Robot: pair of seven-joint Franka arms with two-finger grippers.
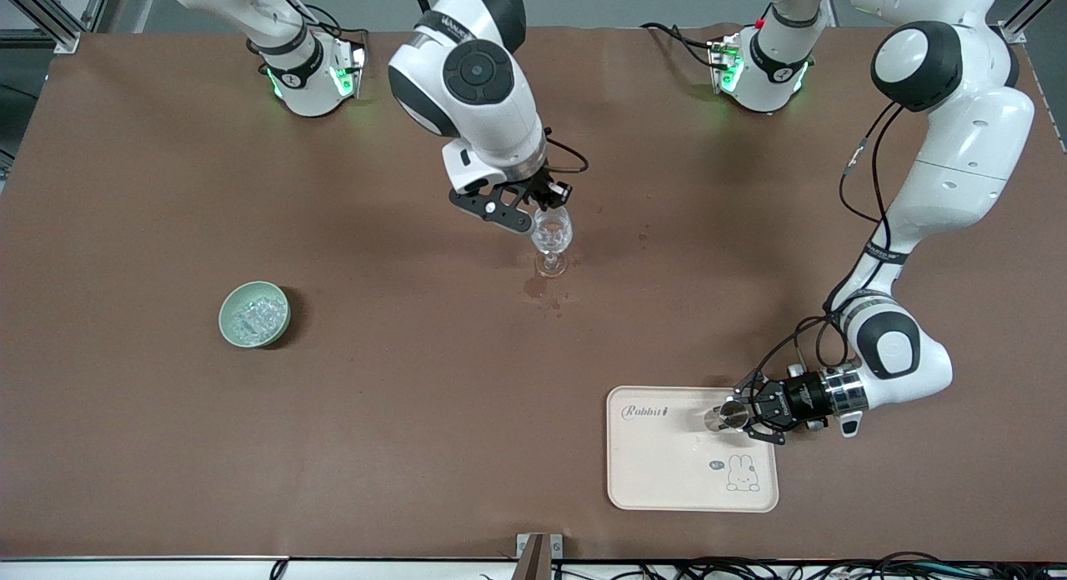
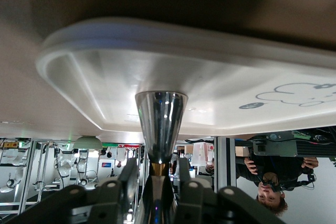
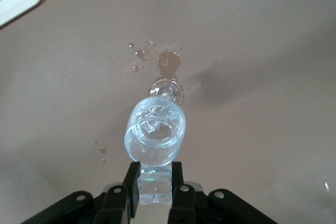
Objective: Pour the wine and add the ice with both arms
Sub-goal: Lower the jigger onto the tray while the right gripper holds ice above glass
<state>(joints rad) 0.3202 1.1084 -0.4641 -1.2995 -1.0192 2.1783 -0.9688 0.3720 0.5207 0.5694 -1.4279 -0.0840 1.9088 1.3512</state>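
We see the right claw [image 1: 546,203] poised over the rim of the wine glass [image 1: 552,240], its fingers [image 3: 134,183] pinching one ice cube [image 3: 155,184] directly above the bowl, which already holds ice. The glass stands upright mid-bench, with a small wet spill [image 1: 538,288] just beside its foot, on the side nearer the front camera. The green bowl [image 1: 254,314] of ice cubes [image 1: 252,317] rests toward the right arm's end of the bench [image 1: 375,413]. The left claw [image 1: 744,417] is opening around a metal cup [image 1: 730,415] that meets the cream rabbit tray [image 1: 667,480], near its edge.
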